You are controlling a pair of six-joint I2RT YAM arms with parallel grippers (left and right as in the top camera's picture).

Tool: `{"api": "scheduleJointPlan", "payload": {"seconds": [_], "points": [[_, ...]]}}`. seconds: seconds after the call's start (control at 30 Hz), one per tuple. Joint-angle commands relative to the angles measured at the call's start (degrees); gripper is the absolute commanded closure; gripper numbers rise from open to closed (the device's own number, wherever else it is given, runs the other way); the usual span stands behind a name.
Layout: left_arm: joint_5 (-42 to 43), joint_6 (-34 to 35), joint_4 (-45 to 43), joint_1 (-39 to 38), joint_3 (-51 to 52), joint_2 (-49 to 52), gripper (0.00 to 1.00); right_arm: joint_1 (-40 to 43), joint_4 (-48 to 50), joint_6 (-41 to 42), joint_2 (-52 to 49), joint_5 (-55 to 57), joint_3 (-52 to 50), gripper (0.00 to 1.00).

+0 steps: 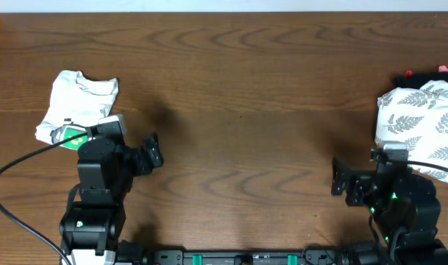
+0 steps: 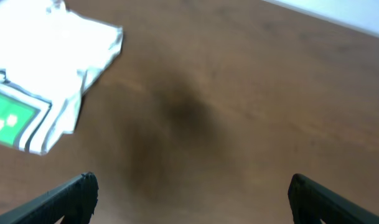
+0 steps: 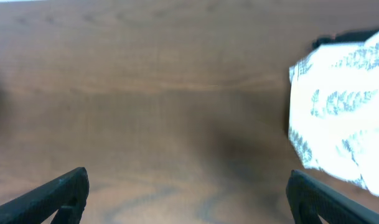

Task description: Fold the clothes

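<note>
The T-shirt (image 1: 78,103) lies in a small bundle on the bench (image 1: 246,88) near the left hand (image 2: 192,184), and as both it and the right hand (image 3: 188,180) are spread and empty, the left one should probably pinch one shirt edge only.

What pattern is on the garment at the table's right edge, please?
The garment shows grey fern leaves on white, clearest overhead.

Black arms (image 1: 98,177) with green lights (image 1: 80,223), black cables (image 1: 32,153), black-fingered left tool (image 2: 192,182) and right tool (image 3: 188,177)
</note>
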State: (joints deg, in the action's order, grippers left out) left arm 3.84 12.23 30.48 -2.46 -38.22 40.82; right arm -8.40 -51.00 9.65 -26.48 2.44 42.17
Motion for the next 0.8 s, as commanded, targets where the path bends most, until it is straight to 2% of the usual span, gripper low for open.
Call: {"api": "scheduleJointPlan", "payload": {"seconds": [0.0, 0.37, 0.63, 0.77], "points": [[-0.8, 0.7, 1.7, 0.1, 0.1, 0.4, 0.02, -0.5, -2.7, 0.2, 0.2, -0.3, -0.7, 0.01], [-0.8, 0.7, 6.2, 0.1, 0.1, 1.6, 0.02, -0.5, -12.7, 0.2, 0.2, -0.3, -0.7, 0.01], [-0.8, 0.7, 6.7, 0.1, 0.1, 1.8, 0.02, -0.5, -13.3, 0.2, 0.3, -0.3, -0.7, 0.01], [-0.8, 0.7, 6.7, 0.1, 0.1, 1.8, 0.02, -0.3, -13.6, 0.2, 3.7, -0.3, -0.8, 0.01]]}}
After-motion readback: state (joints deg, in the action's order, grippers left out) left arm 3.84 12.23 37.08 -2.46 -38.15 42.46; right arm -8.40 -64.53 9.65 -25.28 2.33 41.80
